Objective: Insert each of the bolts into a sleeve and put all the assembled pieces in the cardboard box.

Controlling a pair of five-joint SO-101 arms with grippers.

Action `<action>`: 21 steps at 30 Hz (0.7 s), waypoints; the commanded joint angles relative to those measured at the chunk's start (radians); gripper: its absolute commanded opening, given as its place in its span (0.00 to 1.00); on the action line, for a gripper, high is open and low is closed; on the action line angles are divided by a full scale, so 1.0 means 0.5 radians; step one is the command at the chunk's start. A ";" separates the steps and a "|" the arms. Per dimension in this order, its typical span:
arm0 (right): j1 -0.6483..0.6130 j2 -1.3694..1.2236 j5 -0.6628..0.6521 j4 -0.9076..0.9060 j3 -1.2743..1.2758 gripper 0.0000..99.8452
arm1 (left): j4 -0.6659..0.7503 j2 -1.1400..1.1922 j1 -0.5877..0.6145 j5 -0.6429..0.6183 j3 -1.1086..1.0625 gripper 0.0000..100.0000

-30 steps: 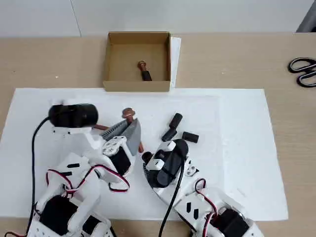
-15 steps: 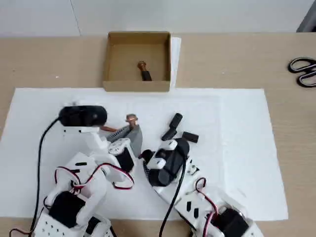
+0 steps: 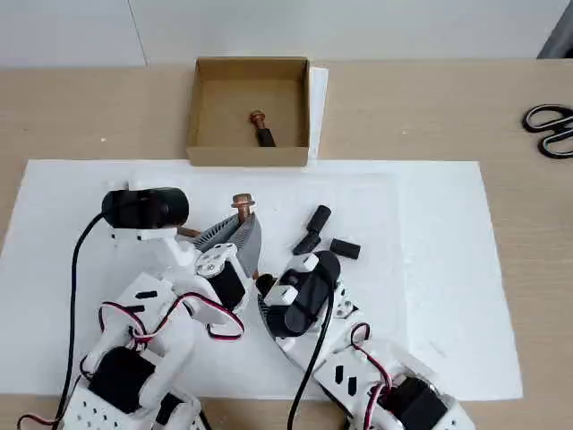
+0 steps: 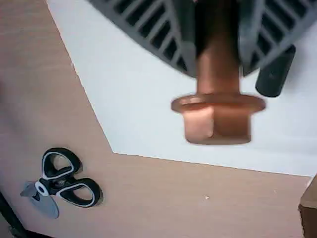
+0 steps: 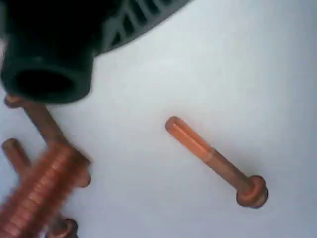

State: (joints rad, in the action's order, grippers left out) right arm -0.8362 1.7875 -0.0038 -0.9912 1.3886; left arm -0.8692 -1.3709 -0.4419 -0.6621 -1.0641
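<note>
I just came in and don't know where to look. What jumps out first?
The shiny copper bolt pinched in the left gripper, over the white paper. Right beside it, the right gripper holds a black sleeve. Farther back, past the paper, a box has one finished piece lying inside.

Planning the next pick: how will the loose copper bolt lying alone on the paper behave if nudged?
The bolt probably rolls: round shank on smooth flat paper. Its wider flanged head would likely swing it in an arc. It looks solid metal: stiff, probably heavy for its size.
</note>
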 commanded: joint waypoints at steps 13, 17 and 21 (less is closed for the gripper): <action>0.008 -0.002 0.043 0.054 -0.009 0.00 | 0.316 -0.031 0.224 0.006 0.029 0.01; 0.008 -0.002 0.043 0.054 -0.009 0.00 | 0.331 -0.028 0.209 0.040 0.026 0.01; 0.008 -0.002 0.043 0.054 -0.006 0.00 | 0.227 -0.028 0.206 0.043 -0.017 0.01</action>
State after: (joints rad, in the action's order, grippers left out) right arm -0.8362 1.7875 0.0054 -0.9912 1.3886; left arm -0.7373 -1.3709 -0.3376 -0.6513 -1.0794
